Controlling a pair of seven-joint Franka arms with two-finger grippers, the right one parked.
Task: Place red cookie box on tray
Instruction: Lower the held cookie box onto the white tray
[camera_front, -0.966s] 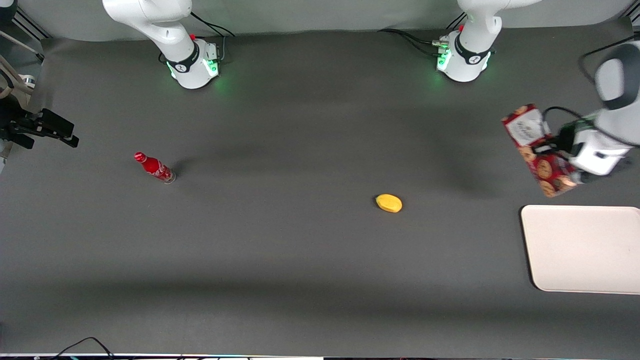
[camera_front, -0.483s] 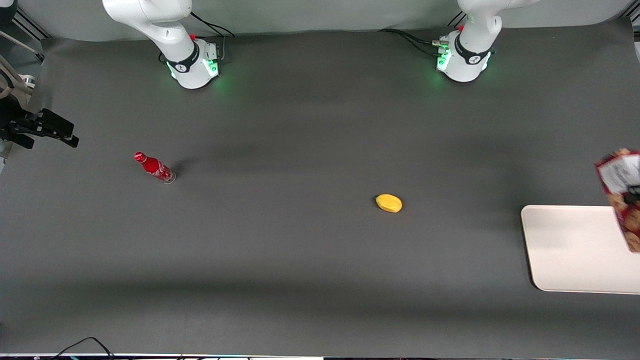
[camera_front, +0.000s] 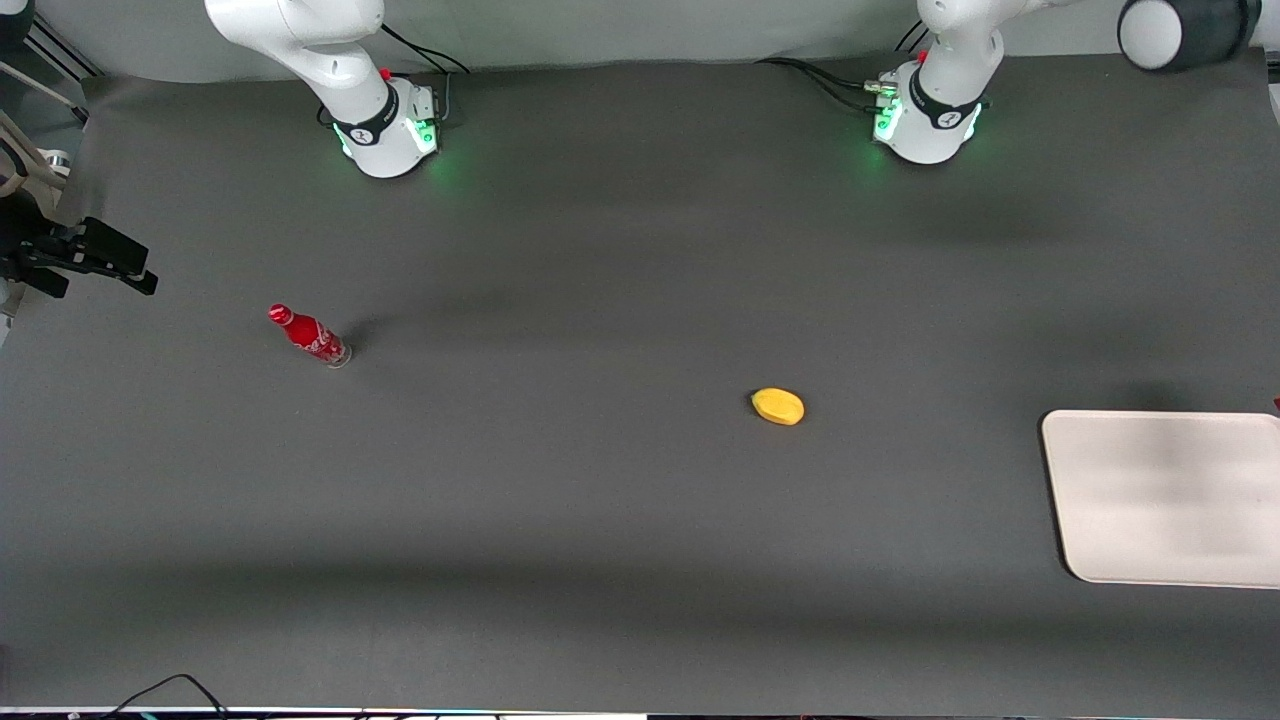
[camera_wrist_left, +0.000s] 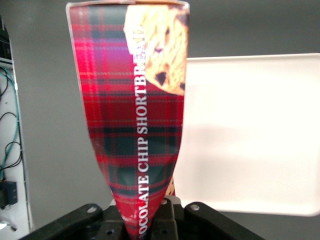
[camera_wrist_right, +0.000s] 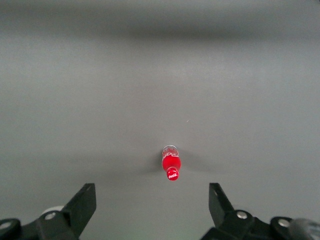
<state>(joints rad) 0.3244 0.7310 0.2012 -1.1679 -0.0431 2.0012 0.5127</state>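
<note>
The gripper (camera_wrist_left: 145, 227) shows only in the left wrist view, where its black body sits at the base of the red cookie box (camera_wrist_left: 135, 115). The fingers are closed onto the narrow lower end of the carton, which is pinched between them and runs up the picture. The box shows its tartan side, printed with "CHOCOLATE CHIP SHORTBREAD" in white letters along its length and a chocolate-chip cookie picture at the end away from the gripper. It is held in the air, not resting on anything.

Below the box, the tray (camera_wrist_left: 250, 140) lies flat on the dark table (camera_wrist_left: 55, 150); in this view one long edge of the box overlaps the tray's edge, while the rest of the carton hangs over bare table beside it.

In the front view the tray (camera_front: 1160, 500) sits at the working arm's end of the table (camera_front: 600, 560), cut by the picture's edge, with nothing lying on the part that shows. A tiny red sliver at that picture's edge just above the tray may be the box, though it cannot be made out for sure.

Toward the middle of the table lies a yellow fruit (camera_front: 778, 406). A small red bottle (camera_front: 308, 335) stands toward the parked arm's end.
</note>
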